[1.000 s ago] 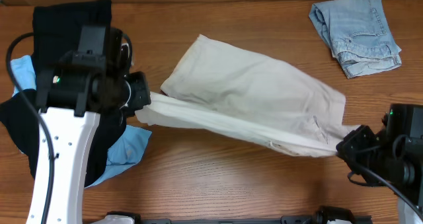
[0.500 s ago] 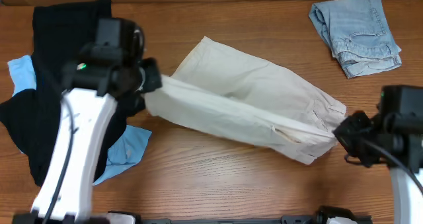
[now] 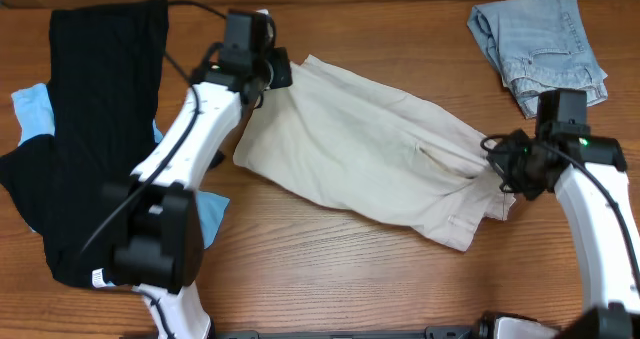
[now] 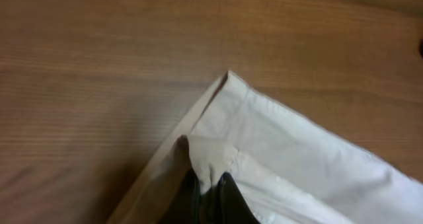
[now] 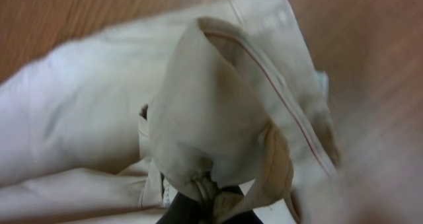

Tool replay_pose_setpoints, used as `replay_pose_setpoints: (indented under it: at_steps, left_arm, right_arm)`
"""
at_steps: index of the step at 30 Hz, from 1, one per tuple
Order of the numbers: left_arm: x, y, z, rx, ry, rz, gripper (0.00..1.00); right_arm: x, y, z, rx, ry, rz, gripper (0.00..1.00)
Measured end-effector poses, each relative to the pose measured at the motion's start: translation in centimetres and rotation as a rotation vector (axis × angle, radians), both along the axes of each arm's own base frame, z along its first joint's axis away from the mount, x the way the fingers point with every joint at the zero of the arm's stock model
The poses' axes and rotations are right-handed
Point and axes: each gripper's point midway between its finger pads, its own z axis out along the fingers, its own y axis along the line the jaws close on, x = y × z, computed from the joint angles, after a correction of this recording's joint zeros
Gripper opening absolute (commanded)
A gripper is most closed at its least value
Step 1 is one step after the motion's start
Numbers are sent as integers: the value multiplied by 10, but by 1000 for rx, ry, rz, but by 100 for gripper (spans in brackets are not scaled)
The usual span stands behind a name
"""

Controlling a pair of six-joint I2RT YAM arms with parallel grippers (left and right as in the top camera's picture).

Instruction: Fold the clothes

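1. Nearest me, bare worktop [image 3: 330, 279] runs along the near side of the beige shorts [image 3: 370, 144]. Their near edge lies flat on the wood, apart from a thicker, rumpled lump at the near-right end.
2. At that near-right end my right tool [image 3: 497, 161] is pressed together on a bunched fold of the beige cloth. Its wrist view shows a hem with a thin reddish seam curling up over the fingers.
3. The long axis of the shorts runs slantwise from that end to their far-left corner. The cloth lies between my two tools, one arm at each end, so neither arm has to reach.
4. At the far-left corner my left tool [image 3: 272, 71] pinches a small tuck of cloth. In its wrist view the corner sits low over the wood and a doubled edge shows.
5. I judge the next move to be a release at both ends. It depends on each corner lying square over the layer beneath, and the right end looks the less tidy.
6. Left of the shorts lie the black garments [image 3: 95, 129], with the sky-blue one [image 3: 35, 109] peeking out from under them. Farthest off, beyond the right end of the shorts and well apart, sit the faded denim shorts [image 3: 540, 54].
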Motion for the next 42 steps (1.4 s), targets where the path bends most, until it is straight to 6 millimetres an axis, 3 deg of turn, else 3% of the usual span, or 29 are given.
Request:
replay_pose_setpoints:
  at_steps: [1, 2, 3, 5, 6, 7, 10, 13, 18, 23, 26, 29, 33, 36, 42]
  left_arm:
    - [7, -4, -8, 1, -14, -2, 4]
    - [13, -7, -15, 2, -25, -3, 10]
    - [18, -10, -21, 3, -38, -4, 25]
    - [30, -13, -30, 13, -76, -5, 54]
    - [35, -14, -32, 14, -95, -1, 62]
    - [40, -14, -33, 17, -115, 3, 70]
    - [49, -15, -28, 26, -168, 0, 100]
    - [50, -13, -26, 54, -174, -12, 100]
    - [31, -3, -29, 161, -26, -78, 100]
    - [7, 14, -6, 241, 118, -134, 100]
    - [3, 26, 14, 255, 134, -132, 100]
    - [4, 35, 31, 255, 116, -118, 100]
    - [7, 42, 36, 257, 105, -109, 100]
    - [7, 42, 36, 262, 103, -116, 100]
    - [7, 44, 36, 265, 107, -118, 100]
  right_arm:
    - [7, -2, -5, -6, -4, -2, 8]
    - [13, -4, -11, -11, -7, -4, 19]
    - [20, -6, -16, -16, -11, -11, 29]
    - [33, -13, -27, -33, -23, -20, 61]
    - [39, -17, -33, -46, -28, -24, 70]
    - [45, -21, -37, -56, -34, -25, 79]
    - [54, -27, -45, -76, -45, -26, 92]
    - [46, -27, -47, -80, -8, -15, 97]
    - [10, -29, -37, -57, 141, -10, 100]
    - [-16, -40, -29, -44, 213, 19, 100]
    - [-15, -48, -28, -22, 189, 33, 100]
    - [1, -57, -25, 2, 101, 55, 100]
    - [21, -66, -18, 19, -14, 84, 100]
    - [18, -64, -18, 50, -16, 96, 100]
    - [-12, -52, -22, 135, 95, 95, 100]
